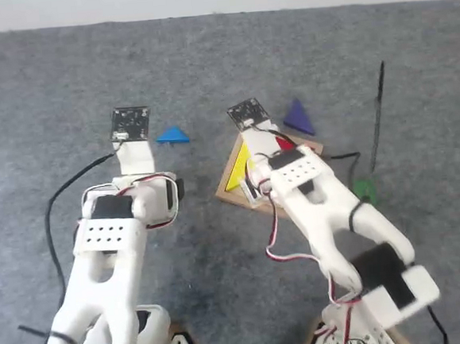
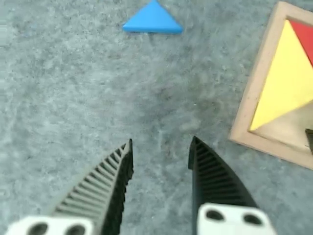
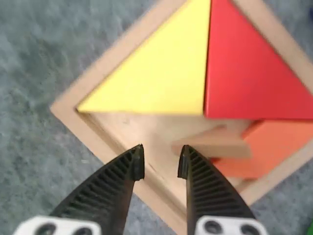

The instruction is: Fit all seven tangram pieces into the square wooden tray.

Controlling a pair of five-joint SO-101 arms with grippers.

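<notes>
The square wooden tray point(image 3: 88, 128) holds a yellow triangle point(image 3: 161, 78), a red triangle point(image 3: 244, 73), an orange piece point(image 3: 266, 147) and a pale wood-coloured piece point(image 3: 210, 144). My right gripper point(image 3: 161, 155) hangs open over the tray's bare corner, nothing between its fingers. My left gripper point(image 2: 161, 146) is open above the grey mat, nothing in it; a blue triangle point(image 2: 153, 19) lies ahead of it and the tray point(image 2: 252, 98) is off to one side. In the high view the blue triangle point(image 1: 172, 136) lies left of the tray point(image 1: 229, 186) and a purple triangle point(image 1: 297, 117) behind it.
A green piece point(image 1: 364, 189) lies on the mat right of the tray, beside the right arm. A thin black tie tail sticks up from the right arm. Grey mat covers the table, with free room at the far left and back.
</notes>
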